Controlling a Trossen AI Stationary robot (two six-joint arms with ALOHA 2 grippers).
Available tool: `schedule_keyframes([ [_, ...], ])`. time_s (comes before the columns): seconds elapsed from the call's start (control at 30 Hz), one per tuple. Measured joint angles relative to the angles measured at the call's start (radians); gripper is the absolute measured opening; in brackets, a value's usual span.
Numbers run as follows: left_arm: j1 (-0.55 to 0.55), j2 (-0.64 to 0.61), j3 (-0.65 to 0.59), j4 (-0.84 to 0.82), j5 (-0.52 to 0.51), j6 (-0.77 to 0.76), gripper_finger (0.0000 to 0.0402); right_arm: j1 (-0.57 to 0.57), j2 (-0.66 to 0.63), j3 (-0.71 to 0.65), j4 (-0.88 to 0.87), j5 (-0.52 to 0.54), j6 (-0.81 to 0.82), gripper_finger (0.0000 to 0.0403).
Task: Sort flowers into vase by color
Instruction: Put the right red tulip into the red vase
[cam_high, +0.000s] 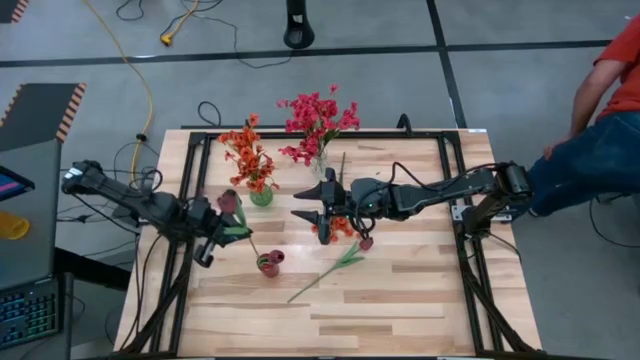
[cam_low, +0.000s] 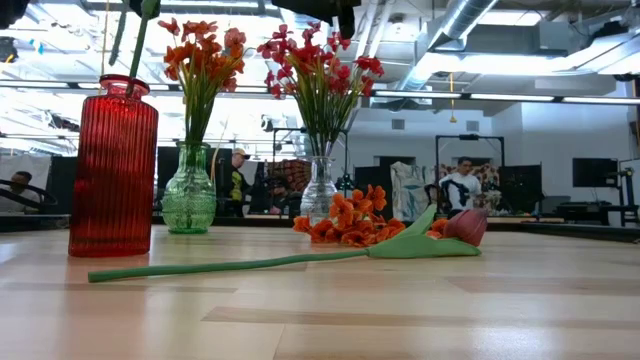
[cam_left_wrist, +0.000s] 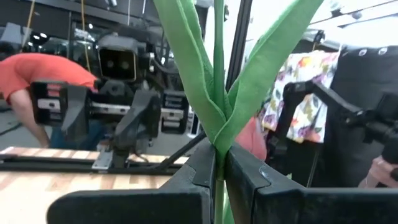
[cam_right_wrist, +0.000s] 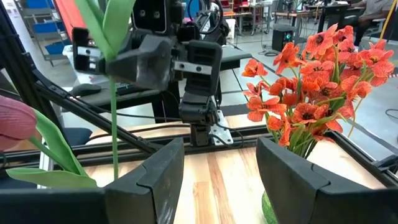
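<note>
My left gripper (cam_high: 217, 228) (cam_left_wrist: 219, 163) is shut on a tulip near the table's left. Its dark red bud (cam_high: 228, 200) stands above the fingers. Its stem (cam_low: 132, 40) slants down over the red vase (cam_high: 270, 263) (cam_low: 113, 165). My right gripper (cam_high: 318, 212) (cam_right_wrist: 221, 168) hangs open mid-table, above an orange spray (cam_high: 342, 228) (cam_low: 345, 225) lying flat on the wood. A second tulip (cam_high: 335, 265) (cam_low: 465, 226) lies on its side nearby. Orange sprays stand in the green vase (cam_high: 260, 195) (cam_low: 188, 200), pink-red sprays in the clear vase (cam_high: 318, 165) (cam_low: 318, 190). My left gripper pinches the tulip's green stem between both fingers, just below where the long leaves branch off (cam_left_wrist: 217, 144). The fingers come in about level from the table's left, across the stem. The tulip is lifted clear, leaves and bud above the fingers, bare stem hanging below.
The green and clear vases stand toward the table's far side, the red vase nearer the front, left of middle. The black frame rails (cam_high: 455, 190) run along the table's sides. Bare wood lies toward the near edge (cam_high: 400, 310). A person in an orange shirt (cam_high: 620, 70) stands past the table's right side.
</note>
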Motion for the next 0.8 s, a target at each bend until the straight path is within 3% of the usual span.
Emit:
schedule_keyframes([
  [0.47, -0.001, 0.110, 0.000, 0.002, 0.000, 0.030, 0.0008, 0.000, 0.000, 0.000, 0.000, 0.000, 0.000, 0.0227],
  [0.8, -0.001, 0.075, 0.000, 0.117, 0.060, 0.033, 0.0008, 0.000, 0.001, 0.000, 0.000, 0.000, -0.001, 0.0227],
])
